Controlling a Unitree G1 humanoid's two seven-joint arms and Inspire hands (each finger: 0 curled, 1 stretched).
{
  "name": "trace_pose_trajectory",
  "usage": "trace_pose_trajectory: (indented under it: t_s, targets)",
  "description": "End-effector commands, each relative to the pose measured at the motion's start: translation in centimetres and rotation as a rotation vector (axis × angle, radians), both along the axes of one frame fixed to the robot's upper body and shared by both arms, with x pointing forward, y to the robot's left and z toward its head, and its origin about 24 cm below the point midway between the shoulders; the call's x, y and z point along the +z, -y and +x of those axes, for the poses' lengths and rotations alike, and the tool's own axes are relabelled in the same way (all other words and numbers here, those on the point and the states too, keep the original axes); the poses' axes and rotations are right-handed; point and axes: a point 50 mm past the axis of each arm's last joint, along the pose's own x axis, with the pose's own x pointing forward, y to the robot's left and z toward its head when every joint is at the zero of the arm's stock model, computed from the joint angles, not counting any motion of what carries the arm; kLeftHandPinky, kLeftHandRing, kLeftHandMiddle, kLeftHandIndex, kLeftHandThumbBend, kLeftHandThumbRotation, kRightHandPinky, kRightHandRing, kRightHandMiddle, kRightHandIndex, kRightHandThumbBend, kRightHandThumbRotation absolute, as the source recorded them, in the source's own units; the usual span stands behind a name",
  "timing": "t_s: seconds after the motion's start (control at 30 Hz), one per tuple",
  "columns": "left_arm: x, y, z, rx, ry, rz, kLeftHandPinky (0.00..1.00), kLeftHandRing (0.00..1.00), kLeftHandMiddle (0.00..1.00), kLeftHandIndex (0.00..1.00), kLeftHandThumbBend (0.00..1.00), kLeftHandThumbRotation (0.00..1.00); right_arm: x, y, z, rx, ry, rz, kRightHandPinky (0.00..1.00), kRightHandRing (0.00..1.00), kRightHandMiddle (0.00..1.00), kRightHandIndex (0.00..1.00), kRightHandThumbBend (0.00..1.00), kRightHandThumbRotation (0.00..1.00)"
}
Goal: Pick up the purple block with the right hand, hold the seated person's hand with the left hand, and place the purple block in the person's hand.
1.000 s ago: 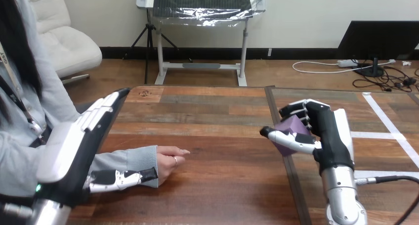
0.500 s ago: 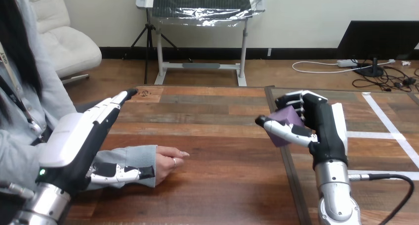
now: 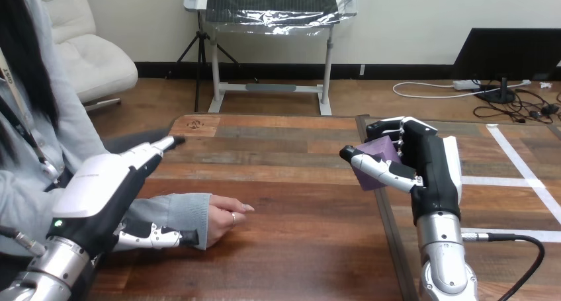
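My right hand (image 3: 433, 172) is raised over the table's right half, its fingers and thumb curled round the purple block (image 3: 380, 149), which hangs clear of the wood. The person's hand (image 3: 225, 215) lies on the table (image 3: 291, 162) at the lower left, fingers pointing right, with a grey sleeve behind it. My left hand (image 3: 99, 188) is over that forearm with its fingers straight, reaching toward the far left edge, while its thumb lies along the near side of the sleeve. I cannot tell whether it touches the sleeve. A wide stretch of wood separates the block from the person's hand.
The person sits at the left side, torso close to my left arm. A dark seam (image 3: 387, 228) divides the tabletop, and white tape lines (image 3: 522, 172) cross its right part.
My left hand has sunk and tipped flatter over the person's forearm. My right hand has carried the purple block a little up and to the left. The person's hand has stayed put.
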Motion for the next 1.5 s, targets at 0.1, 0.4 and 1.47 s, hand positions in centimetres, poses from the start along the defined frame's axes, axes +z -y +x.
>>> trace_pose_trajectory:
  t_s: [0.1,0.4,1.47]
  targets:
    - [2.0,0.1,2.5,-0.027,0.056,0.065,0.81,0.85,0.84,0.86,1.00,0.37,3.5,-0.6,1.7,0.010,0.159,0.043,0.33,0.40,0.47,0.48,0.78,0.00]
    - [2.2,0.4,3.1,-0.045,0.048,0.120,0.74,0.80,0.80,0.81,1.00,0.29,3.8,-0.6,1.6,0.010,0.174,0.077,0.33,0.40,0.47,0.47,0.78,0.00]
    - [2.7,0.8,4.3,-0.062,-0.006,0.256,0.58,0.65,0.69,0.70,1.00,0.05,4.9,-0.4,0.7,0.041,0.222,0.138,0.33,0.39,0.46,0.46,0.77,0.00]
